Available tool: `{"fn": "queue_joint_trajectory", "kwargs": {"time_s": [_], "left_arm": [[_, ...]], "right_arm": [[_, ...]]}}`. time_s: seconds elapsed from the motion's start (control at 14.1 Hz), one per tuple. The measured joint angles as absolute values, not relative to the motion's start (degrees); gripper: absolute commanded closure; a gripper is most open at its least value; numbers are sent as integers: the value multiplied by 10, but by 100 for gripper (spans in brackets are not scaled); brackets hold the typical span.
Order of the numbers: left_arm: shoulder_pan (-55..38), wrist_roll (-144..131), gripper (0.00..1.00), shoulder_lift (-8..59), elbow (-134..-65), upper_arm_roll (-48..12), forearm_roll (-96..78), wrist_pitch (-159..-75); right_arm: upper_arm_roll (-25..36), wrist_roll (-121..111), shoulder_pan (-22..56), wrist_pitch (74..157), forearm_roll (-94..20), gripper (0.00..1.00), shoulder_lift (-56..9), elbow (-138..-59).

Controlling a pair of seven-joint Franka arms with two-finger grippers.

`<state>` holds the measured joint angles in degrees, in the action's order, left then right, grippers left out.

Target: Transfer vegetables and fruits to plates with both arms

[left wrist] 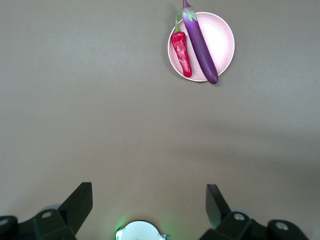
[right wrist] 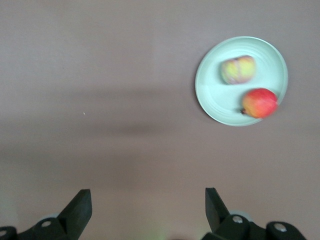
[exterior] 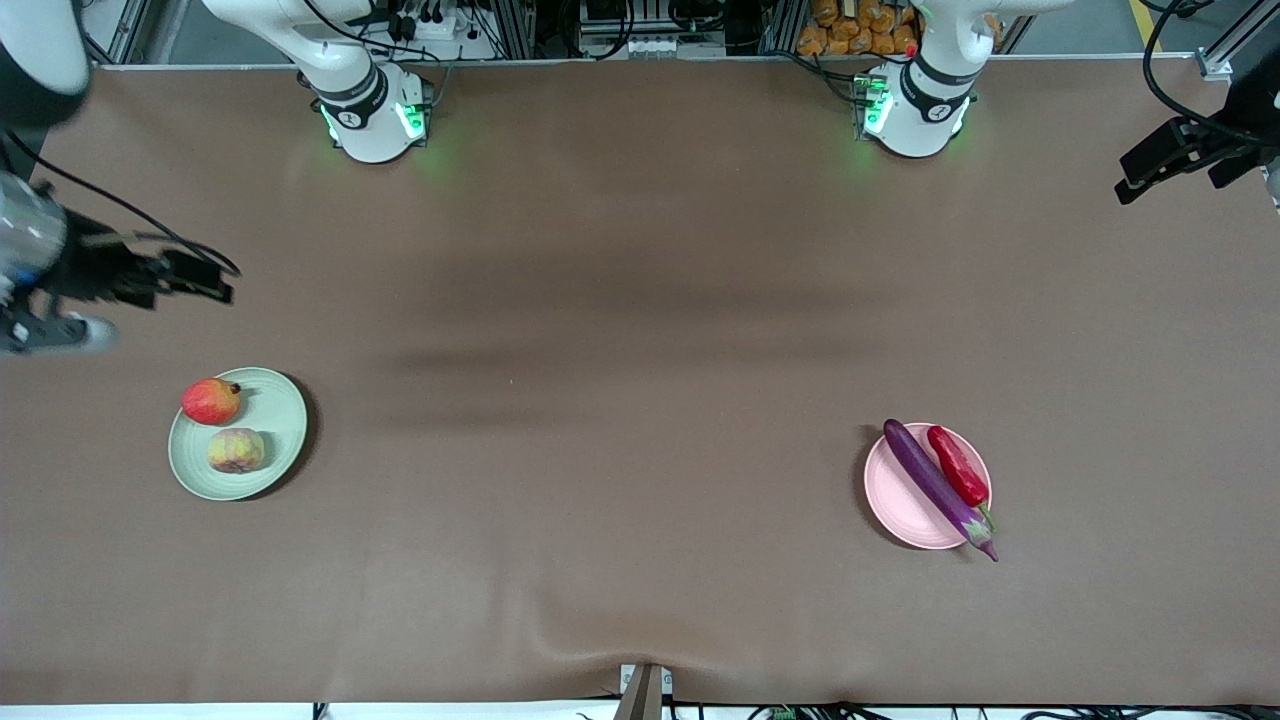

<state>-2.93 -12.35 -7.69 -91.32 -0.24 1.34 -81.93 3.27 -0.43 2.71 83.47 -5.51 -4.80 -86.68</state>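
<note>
The pale green plate lies toward the right arm's end of the table. It holds the round red fruit and the lumpy yellow-pink fruit. Toward the left arm's end, the pink plate carries the purple eggplant and the red pepper side by side; the eggplant's stem end overhangs the rim. My right gripper hangs open and empty above bare table beside the green plate. My left gripper hangs open and empty high over the table's end, well away from the pink plate.
A brown cloth covers the table. The two arm bases glow green at the edge farthest from the front camera. A small bracket sticks up at the nearest edge. The left arm's base shows under the left gripper.
</note>
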Motion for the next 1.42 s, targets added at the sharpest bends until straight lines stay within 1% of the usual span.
{"fn": "queue_joint_trajectory", "kwargs": {"time_s": [0.21, 0.36, 1.42], "left_arm": [[-30, -123, 0, -77, -915, -3, 13, -819], [-29, -123, 0, -77, -915, -3, 13, -819], [-27, -123, 0, -77, -905, 1, 13, -820]], "right_arm": [[50, -5, 14, 791, -46, 0, -26, -863], [50, -5, 1, 785, -42, 0, -22, -859], [49, -5, -6, 798, -20, 0, -11, -860]]}}
